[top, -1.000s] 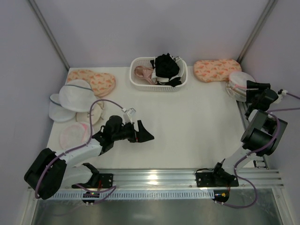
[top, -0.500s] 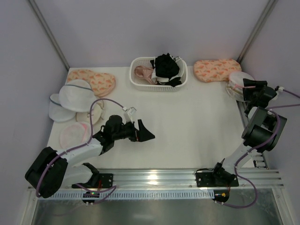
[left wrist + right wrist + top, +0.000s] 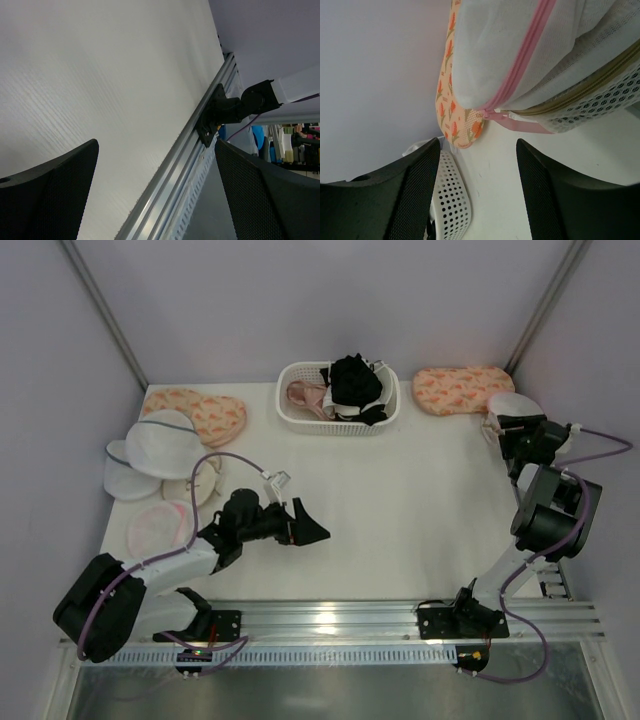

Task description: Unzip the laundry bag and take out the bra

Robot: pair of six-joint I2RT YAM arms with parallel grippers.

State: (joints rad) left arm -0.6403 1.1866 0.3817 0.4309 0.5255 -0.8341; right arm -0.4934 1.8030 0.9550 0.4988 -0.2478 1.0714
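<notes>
A round white mesh laundry bag (image 3: 155, 527) with a pink rim and pinkish contents lies at the table's left edge, behind my left arm. My left gripper (image 3: 312, 525) is open and empty over bare table, pointing right; the left wrist view (image 3: 156, 145) shows table, rail, my right arm's base and some clutter beyond. A second white mesh pouch (image 3: 490, 45) with a pink zip (image 3: 520, 60) tops a pile at the far right (image 3: 512, 408). My right gripper (image 3: 477, 142) is open and empty, just short of its zip end. A pale pink bra (image 3: 305, 395) lies in the white basket (image 3: 340, 425).
A black garment (image 3: 355, 380) lies in the right part of the basket. Floral pouches lie at back right (image 3: 460, 388) and back left (image 3: 200, 410). A larger white mesh bag (image 3: 160, 440) and a cream case (image 3: 195, 480) sit on the left. A mesh bag with an olive zip (image 3: 600, 85) lies under the right pouch.
My right gripper has swung left onto the right-hand pile and now faces the pink zip. The left arm has barely moved.
</notes>
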